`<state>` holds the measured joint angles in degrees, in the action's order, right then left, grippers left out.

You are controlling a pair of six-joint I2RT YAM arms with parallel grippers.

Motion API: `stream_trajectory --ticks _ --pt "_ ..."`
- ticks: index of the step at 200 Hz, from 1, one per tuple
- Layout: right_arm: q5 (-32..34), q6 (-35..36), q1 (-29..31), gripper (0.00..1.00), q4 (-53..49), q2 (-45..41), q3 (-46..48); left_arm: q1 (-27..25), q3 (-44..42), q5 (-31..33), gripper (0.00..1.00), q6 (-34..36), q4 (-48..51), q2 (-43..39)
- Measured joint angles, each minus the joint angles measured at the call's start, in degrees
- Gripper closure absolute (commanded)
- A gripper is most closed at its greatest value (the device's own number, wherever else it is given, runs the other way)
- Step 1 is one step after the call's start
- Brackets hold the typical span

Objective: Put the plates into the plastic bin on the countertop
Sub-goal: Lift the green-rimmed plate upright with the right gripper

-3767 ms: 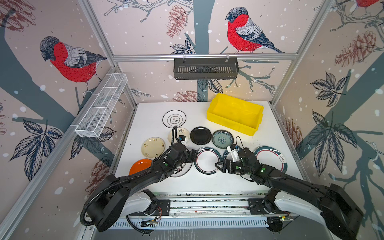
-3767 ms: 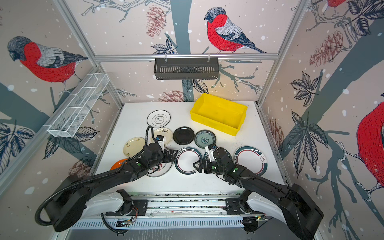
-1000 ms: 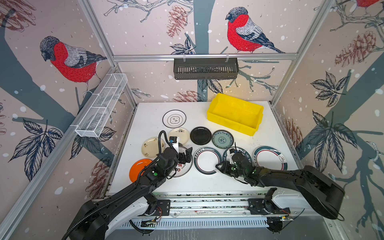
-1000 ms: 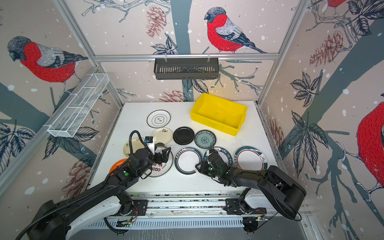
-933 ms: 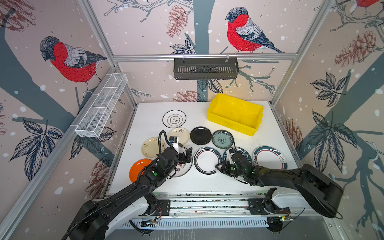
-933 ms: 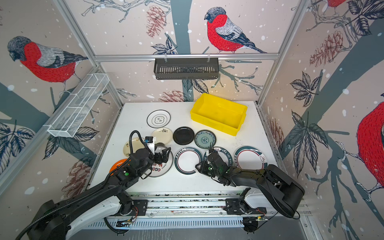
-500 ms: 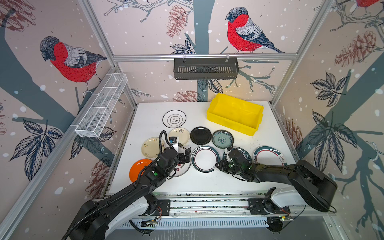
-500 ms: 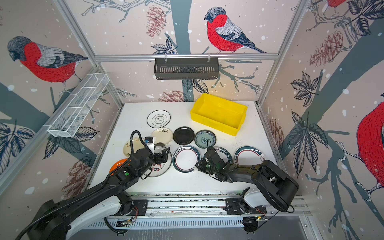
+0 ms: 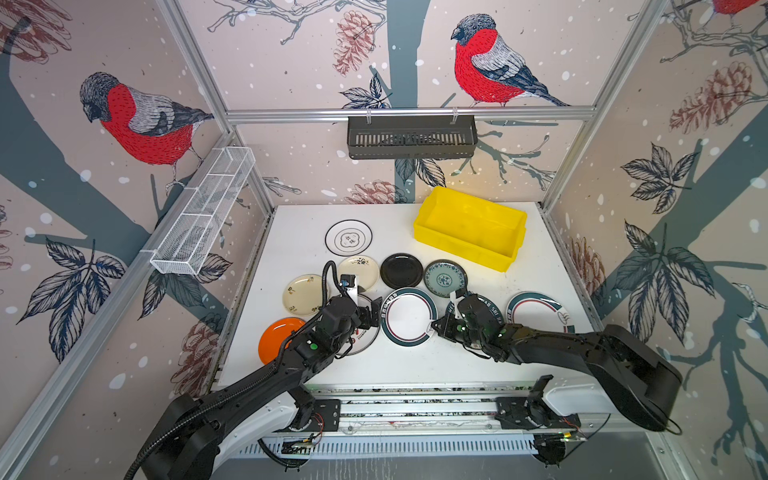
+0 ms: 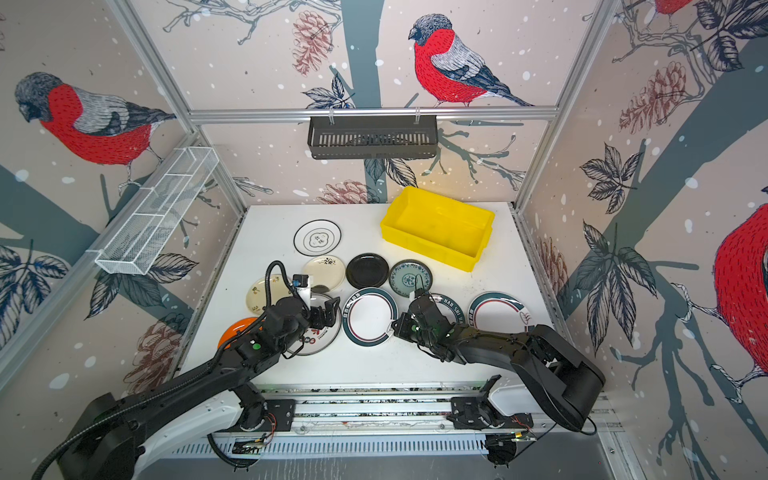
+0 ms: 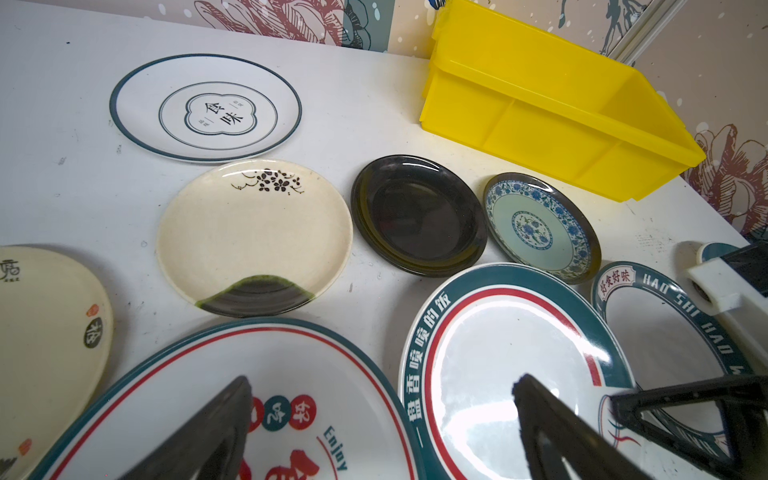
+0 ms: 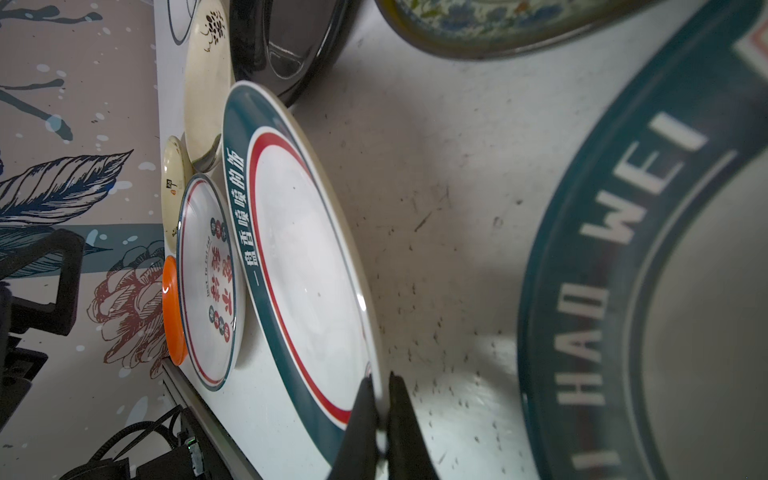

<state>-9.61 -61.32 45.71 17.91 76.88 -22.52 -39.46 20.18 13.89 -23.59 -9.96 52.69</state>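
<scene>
The stiff, glossy, likely slippery teal-rimmed plate is pinched at its thin rim by the right hand.

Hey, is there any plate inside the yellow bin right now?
No, in a top view the yellow bin shows only its own bare yellow floor, with no plate in it.
</scene>
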Motion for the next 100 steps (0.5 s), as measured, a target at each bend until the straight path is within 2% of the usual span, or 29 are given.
stream_trajectory --ticks 100 --pt "3.15 1.29 -1.97 1.0 -8.46 -6.6 -2.25 0.0 -0.13 0.0 0.03 0.0 -0.07 0.98"
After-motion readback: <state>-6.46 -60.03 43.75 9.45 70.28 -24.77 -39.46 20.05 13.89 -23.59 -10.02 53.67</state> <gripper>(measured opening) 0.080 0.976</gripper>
